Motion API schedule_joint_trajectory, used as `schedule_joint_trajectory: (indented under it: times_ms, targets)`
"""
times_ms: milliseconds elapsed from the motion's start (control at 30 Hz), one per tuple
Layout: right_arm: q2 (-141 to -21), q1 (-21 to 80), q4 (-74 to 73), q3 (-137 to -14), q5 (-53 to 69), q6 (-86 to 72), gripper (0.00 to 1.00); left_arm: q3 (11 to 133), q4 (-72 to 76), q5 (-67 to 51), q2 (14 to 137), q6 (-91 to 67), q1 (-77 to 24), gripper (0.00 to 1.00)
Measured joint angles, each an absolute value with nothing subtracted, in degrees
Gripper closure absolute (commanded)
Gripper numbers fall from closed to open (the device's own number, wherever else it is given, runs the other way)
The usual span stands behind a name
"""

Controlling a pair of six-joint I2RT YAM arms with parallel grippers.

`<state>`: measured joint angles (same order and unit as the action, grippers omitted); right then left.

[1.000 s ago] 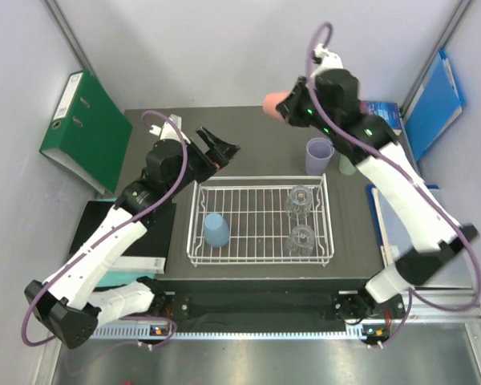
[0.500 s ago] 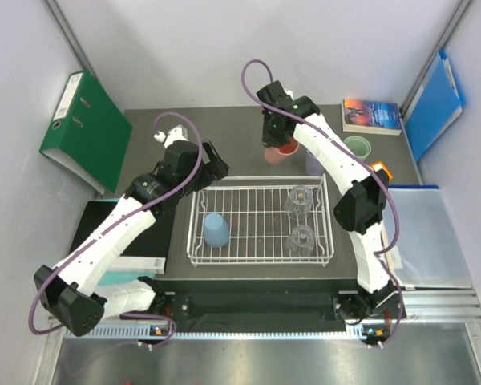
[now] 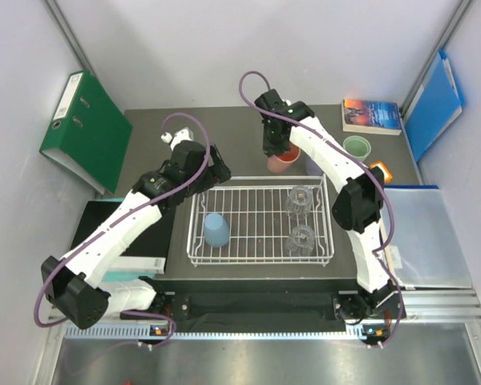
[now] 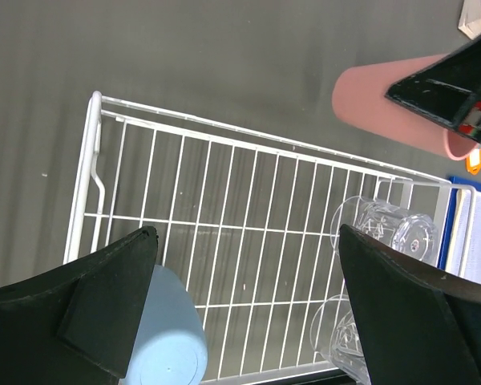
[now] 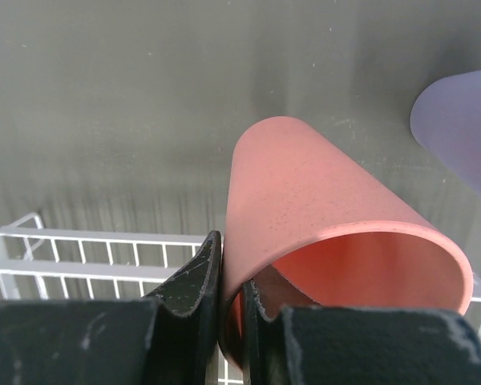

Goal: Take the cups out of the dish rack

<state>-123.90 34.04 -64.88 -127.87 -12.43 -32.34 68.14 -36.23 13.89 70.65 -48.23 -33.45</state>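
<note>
My right gripper (image 3: 274, 151) is shut on the wall of the salmon pink cup (image 3: 284, 163), one finger inside its mouth and one outside (image 5: 231, 277). The cup (image 5: 305, 192) is mouth up, low over the table just behind the white dish rack (image 3: 194, 210). I cannot tell whether it touches the table. A blue cup (image 3: 216, 231) stands upside down in the rack's left half, and two clear glasses (image 3: 299, 199) (image 3: 302, 238) stand at its right. My left gripper (image 3: 218, 164) is open and empty above the rack's far left corner (image 4: 247, 233).
A lilac cup (image 3: 313, 165) and a green cup (image 3: 357, 147) stand on the table behind the rack's right end. A book (image 3: 371, 115) lies at the far right, a green binder (image 3: 84, 128) at the left, and a blue folder (image 3: 433, 104) leans at the right wall.
My right arm has moved down, bringing the salmon cup from high at the back to just behind the rack. My left gripper has shifted slightly towards the rack.
</note>
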Motion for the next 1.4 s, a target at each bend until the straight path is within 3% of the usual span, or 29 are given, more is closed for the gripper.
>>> schedule_joint_trajectory:
  times_ms: [400,567,667,1033,1133,1400]
  targets:
    - [-131.63,33.85,-64.82,-127.96,-12.29,-30.96,0.99,66.57,-36.29,13.8,70.54,-48.21,-33.45,0.01]
    - [-132.53,33.67,-64.84,-129.14,-12.14,-30.46,0.71,66.54,-36.49,14.04,69.82,-48.01,-33.45,0.01]
    - [-132.75,33.43,-64.51,-129.19,-11.68,-30.17,0.61,66.54,-36.49,14.15,69.67,-47.94,-33.45,0.01]
    - [-132.18,33.21,-61.78,-129.19,-10.39,-30.04,0.37,66.28,-36.45,14.24,69.6,-47.79,-33.45,0.01]
    - [-130.32,33.21,-60.49,-129.21,-9.69,-30.15,0.26,65.65,-36.42,14.39,69.21,-47.72,-33.45,0.01]
    - [-113.16,33.56,-51.72,-123.94,-8.84,-29.76,0.18,65.56,-36.86,14.94,67.96,-43.92,-33.45,0.01]
